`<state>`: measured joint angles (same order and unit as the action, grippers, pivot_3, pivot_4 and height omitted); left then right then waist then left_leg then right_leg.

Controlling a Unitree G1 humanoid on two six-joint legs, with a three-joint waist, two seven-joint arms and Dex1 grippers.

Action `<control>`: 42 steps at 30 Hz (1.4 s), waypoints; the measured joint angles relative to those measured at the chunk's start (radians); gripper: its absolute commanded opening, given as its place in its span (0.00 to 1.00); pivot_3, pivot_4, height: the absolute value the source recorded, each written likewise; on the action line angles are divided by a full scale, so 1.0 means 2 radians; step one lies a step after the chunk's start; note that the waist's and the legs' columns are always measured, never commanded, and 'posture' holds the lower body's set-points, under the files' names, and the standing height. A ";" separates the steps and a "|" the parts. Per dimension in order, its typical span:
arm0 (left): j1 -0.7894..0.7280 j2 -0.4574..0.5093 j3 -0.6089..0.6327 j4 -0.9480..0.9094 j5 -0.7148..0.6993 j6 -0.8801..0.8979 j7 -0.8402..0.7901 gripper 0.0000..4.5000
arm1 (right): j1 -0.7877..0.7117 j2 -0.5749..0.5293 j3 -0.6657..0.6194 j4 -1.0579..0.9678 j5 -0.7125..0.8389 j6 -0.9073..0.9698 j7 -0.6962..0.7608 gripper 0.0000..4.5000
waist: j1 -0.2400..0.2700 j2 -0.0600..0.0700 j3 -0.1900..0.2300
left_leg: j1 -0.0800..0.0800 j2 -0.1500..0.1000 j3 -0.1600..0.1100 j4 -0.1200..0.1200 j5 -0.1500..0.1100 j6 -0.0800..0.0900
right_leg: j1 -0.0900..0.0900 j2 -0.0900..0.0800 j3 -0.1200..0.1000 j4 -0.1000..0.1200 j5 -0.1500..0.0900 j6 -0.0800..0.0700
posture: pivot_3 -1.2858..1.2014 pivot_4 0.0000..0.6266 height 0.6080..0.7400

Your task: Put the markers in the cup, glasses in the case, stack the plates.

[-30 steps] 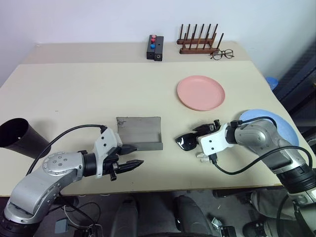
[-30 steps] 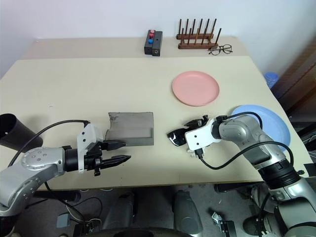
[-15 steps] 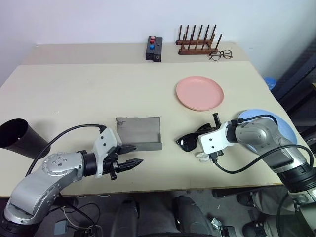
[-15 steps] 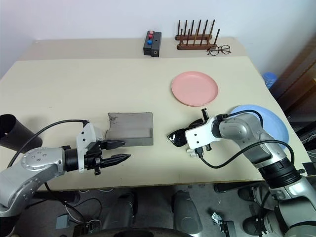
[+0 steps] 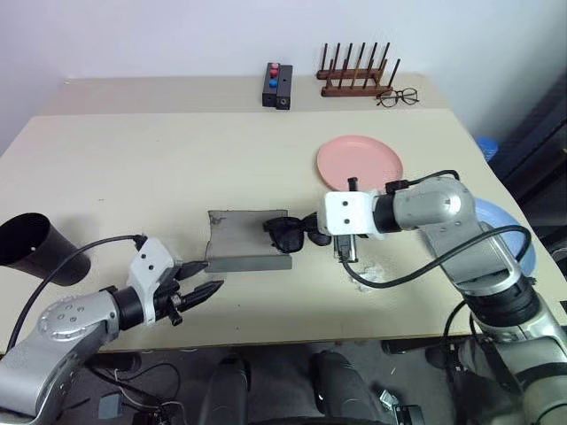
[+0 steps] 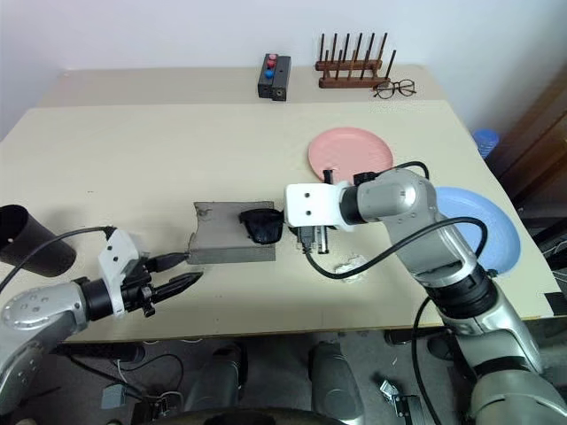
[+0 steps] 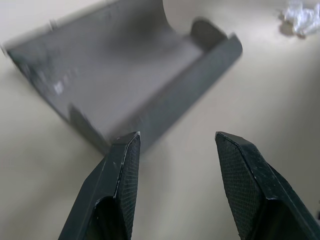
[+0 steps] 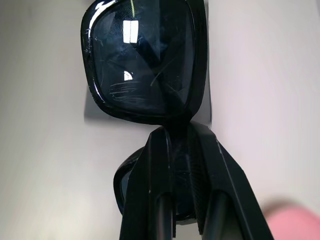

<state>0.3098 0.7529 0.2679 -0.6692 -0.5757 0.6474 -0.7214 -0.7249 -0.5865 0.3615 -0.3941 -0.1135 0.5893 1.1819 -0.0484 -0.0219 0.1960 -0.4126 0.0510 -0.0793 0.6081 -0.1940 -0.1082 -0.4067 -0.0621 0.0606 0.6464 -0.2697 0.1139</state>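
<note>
The sunglasses (image 5: pixel 291 235) are off the table, pinched at the bridge by the right gripper (image 8: pixel 181 150), whose fingers are closed tight on the frame. They hang over the right-hand end of the grey case (image 5: pixel 241 237), which lies open at the centre of the table (image 5: pixel 159 168), trough toward the near edge, lid up behind.

The step in hand is the glasses into the case. The next move calls for lowering them along the trough, lengthwise, before letting go; as they hang now, part of the frame appears to overrun the case's right end.

The left gripper (image 7: pixel 175 150) sits at 7 o'clock from the case, fingers partly spread and holding nothing, pointed at the case's near corner.

Outward: the pink plate (image 5: pixel 360 165) lies at 2 o'clock from the case; the blue plate (image 6: pixel 478 228) at 3 o'clock, largely covered by the right arm; the black cup (image 5: pixel 31 246) at 9 o'clock, upright near the table edge.

Whether the temples are folded cannot be told. The markers cannot be made out with certainty. A small white scrap (image 6: pixel 354 263) beneath the right arm is too unclear to identify.
</note>
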 measured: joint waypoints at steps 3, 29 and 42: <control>0.046 0.000 0.017 -0.011 0.005 -0.021 -0.013 0.54 | -0.030 0.047 0.024 0.005 0.002 0.043 -0.025 0.00 | 0.001 0.000 0.000 | 0.000 0.000 0.000 -0.001 0.000 0.000 | -0.001 0.000 0.000 0.000 0.000 0.000 | 0.52 0.24 1.00; 0.106 -0.058 0.075 -0.006 -0.007 -0.172 -0.085 0.54 | -0.058 0.101 0.141 0.088 -0.019 0.093 -0.121 0.00 | 0.002 0.000 0.000 | -0.006 0.000 0.001 -0.005 0.000 0.000 | -0.006 0.001 0.000 -0.005 0.001 -0.002 | 0.52 0.24 1.00; 0.082 -0.044 0.067 -0.010 -0.008 -0.151 -0.061 0.54 | -0.054 0.062 0.141 0.058 -0.020 0.110 -0.108 0.19 | 0.002 0.000 0.000 | -0.006 0.000 0.001 -0.005 0.000 0.000 | -0.006 0.001 0.000 -0.005 0.001 -0.002 | 0.52 0.24 1.00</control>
<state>0.4743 0.6643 0.4024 -0.6897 -0.5916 0.3444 -0.8436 -0.8328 -0.4625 0.6439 -0.2777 -0.1525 0.8094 0.9663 -0.0452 -0.0220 0.1954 -0.4251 0.0519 -0.0775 0.5990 -0.1937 -0.1079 -0.4187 -0.0606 0.0606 0.6362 -0.2669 0.1097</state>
